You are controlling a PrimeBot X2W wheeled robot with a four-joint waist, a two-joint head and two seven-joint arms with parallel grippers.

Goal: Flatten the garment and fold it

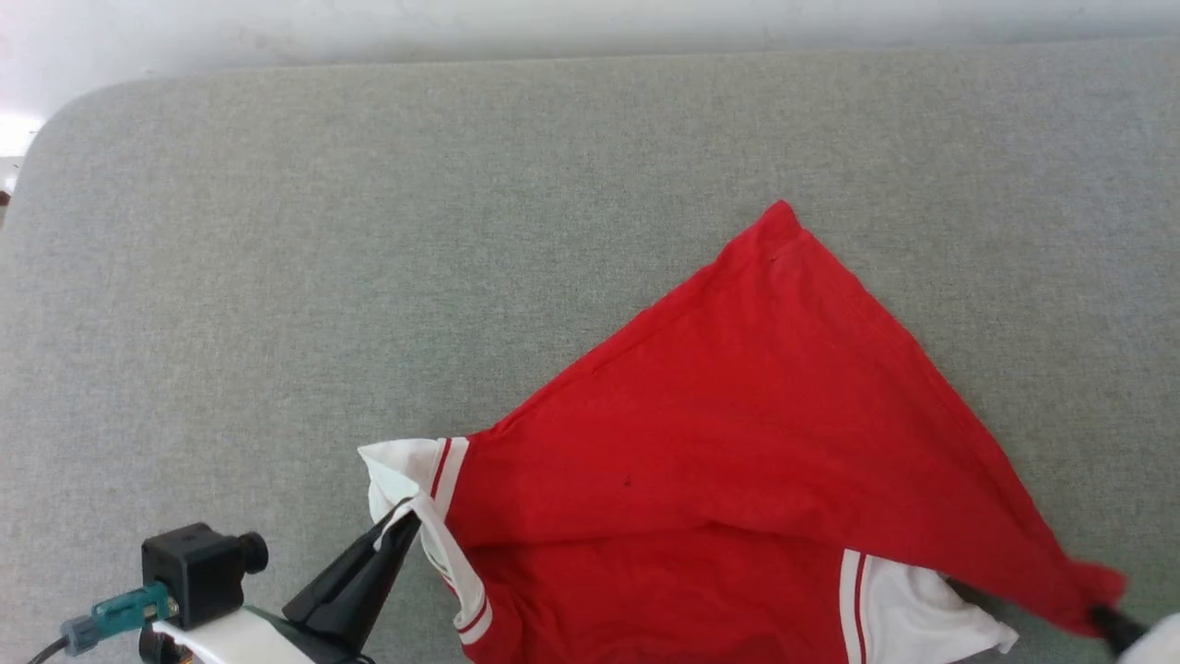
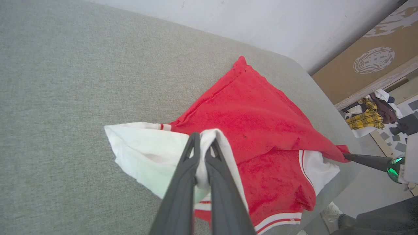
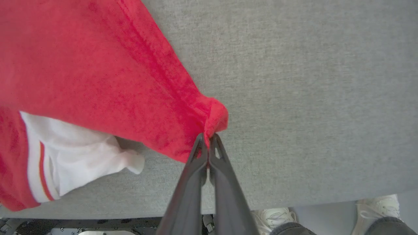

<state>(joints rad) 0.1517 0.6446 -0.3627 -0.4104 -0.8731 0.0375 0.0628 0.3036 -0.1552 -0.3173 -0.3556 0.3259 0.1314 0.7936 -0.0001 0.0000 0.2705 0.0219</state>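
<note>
The garment (image 1: 728, 433) lies red side up on the grey table (image 1: 369, 231), folded into a rough triangle with one corner pointing to the far side. My left gripper (image 1: 403, 518) is shut on the edge of the left white sleeve (image 2: 143, 153), near the table's front. At the front right my right gripper (image 1: 1102, 616) is shut on a bunched red corner (image 3: 214, 116) of the garment. The other white sleeve (image 3: 88, 153) with red stripe peeks out from under the red layer. The chest lettering is hidden.
The table's front edge (image 3: 294, 200) runs just below my right gripper, and a person's white shoes (image 3: 375, 209) stand on the floor beyond it. A pile of clothes (image 2: 372, 116) lies on the floor past the table's right end. A white wall (image 1: 590, 23) backs the table.
</note>
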